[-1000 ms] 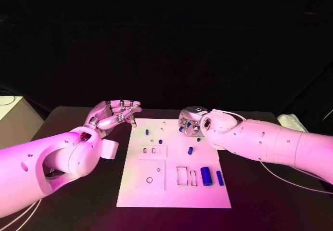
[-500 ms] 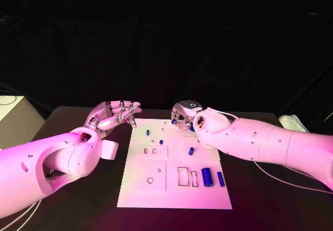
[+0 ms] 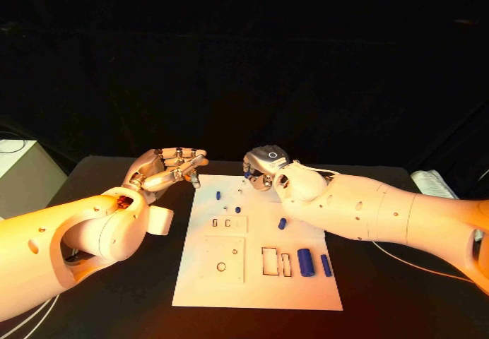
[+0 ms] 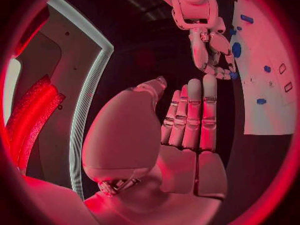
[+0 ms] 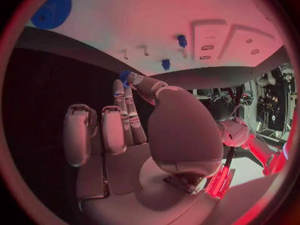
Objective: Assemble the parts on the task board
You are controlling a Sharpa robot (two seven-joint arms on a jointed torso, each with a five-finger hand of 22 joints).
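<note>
Right silver hand (image 3: 263, 168) pinches a small blue part (image 5: 124, 75) at its fingertips — poised over the far edge of the white task board (image 3: 255, 282). Left silver hand (image 3: 168, 168) hovers just off the board's far-left corner, fingers loosely curled, holding nothing — right is nearer.

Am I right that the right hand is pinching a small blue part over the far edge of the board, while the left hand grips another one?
Not quite. The right hand does pinch a small blue part, but the left hand holds nothing, as the left wrist view shows.
</note>
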